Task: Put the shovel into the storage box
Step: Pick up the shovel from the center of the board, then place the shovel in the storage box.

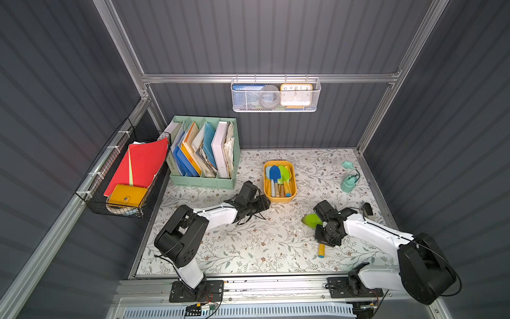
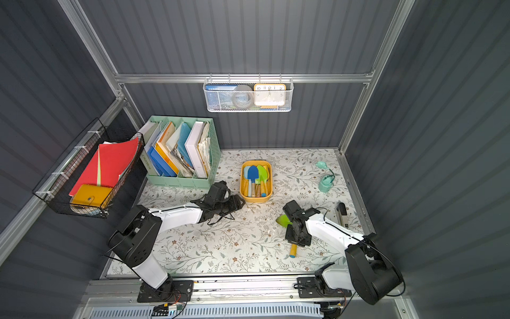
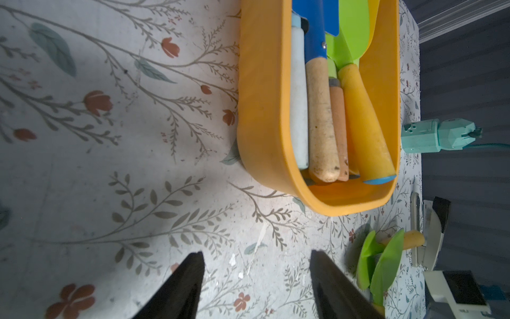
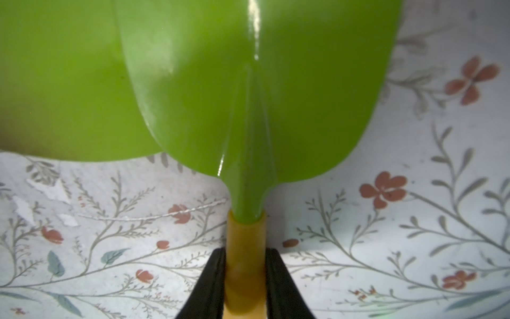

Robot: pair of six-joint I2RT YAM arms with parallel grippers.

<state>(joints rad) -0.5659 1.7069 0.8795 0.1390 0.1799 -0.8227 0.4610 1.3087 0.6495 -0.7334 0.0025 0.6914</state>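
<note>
Right wrist view alone shows my right fingers [image 4: 212, 279] clamping the shovel [image 4: 248, 96] handle; left fingers [image 3: 187, 281] spread, empty, near the storage box [image 3: 265, 110].

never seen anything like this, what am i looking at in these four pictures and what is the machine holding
It is a robot with two white-and-black arms mounted at the near edge of a table covered in a flowered cloth. Two pictures look down from a camera overhead. The two close-ups come from a camera on each arm's wrist.

The right arm has its jaws shut on the yellow handle of a green plastic toy shovel, as its wrist view shows. The left arm has its jaws open and empty, beside the shallow yellow-orange plastic storage box, which already holds several toy shovels.

Also on the table are a mint-green file organizer full of folders and a small teal plastic toy.
</note>
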